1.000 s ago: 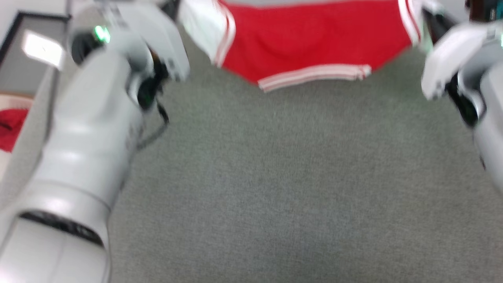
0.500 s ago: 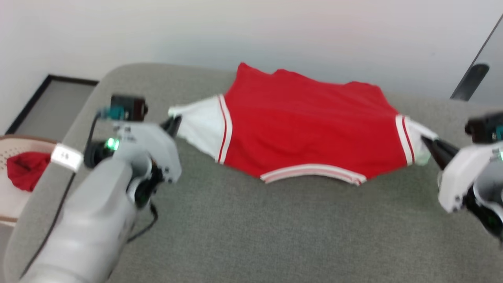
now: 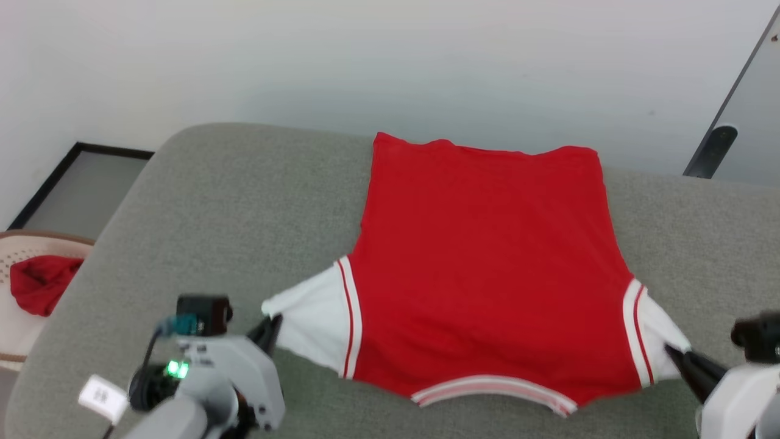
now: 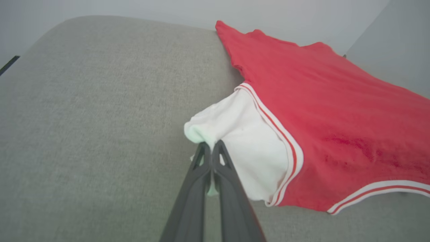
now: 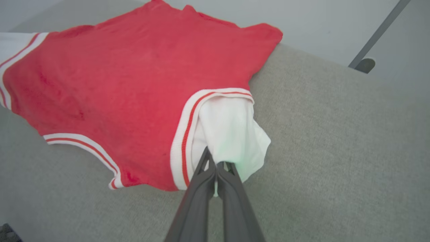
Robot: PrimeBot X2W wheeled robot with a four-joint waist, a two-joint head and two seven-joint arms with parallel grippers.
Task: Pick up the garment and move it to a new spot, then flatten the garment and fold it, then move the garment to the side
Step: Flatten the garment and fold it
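Here we go: the garment point(image 3: 487, 274) is spread out, partly on the grey cloth-covered counter point(image 3: 244, 201), plain red side up and mostly smooth. Its far edge sits right at the counter's far rim, by the pale wall point(image 3: 365, 55). The near edge, w/ the red-and-white stripe trim point(image 3: 493, 387), curves along the near side. White sleeves stick out left and right, each past a stripe band.

Near left, the left gripper point(image 3: 271, 329) has its jaws pressed together on the tip of the left sleeve point(image 3: 311, 332). Left wrist view makes it plain: white cloth is pinched between them, and the sleeve end is bunched just past the tips.

Near right, same story. The right gripper point(image 3: 676, 352) has its jaws clamped on the right sleeve point(image 3: 655, 323). In the right wrist view a sliver of white shows between the fingers, and the sleeve drapes in a loose fold round the tips.

Both sleeve ends are held well up at the pinch points, and the near part of the garment hangs raised between them; only the far part lies on the counter. There are light wrinkles in the red, esp. near the trim, but no folds made.

Off the counter at far left is a cream basket point(image 3: 15, 259) w/ a red bundle point(image 3: 39, 283) in it, well apart from the garment. A black-framed panel point(image 3: 79, 183) lies beyond the basket. At far right a dark pole point(image 3: 710, 149) slants up.
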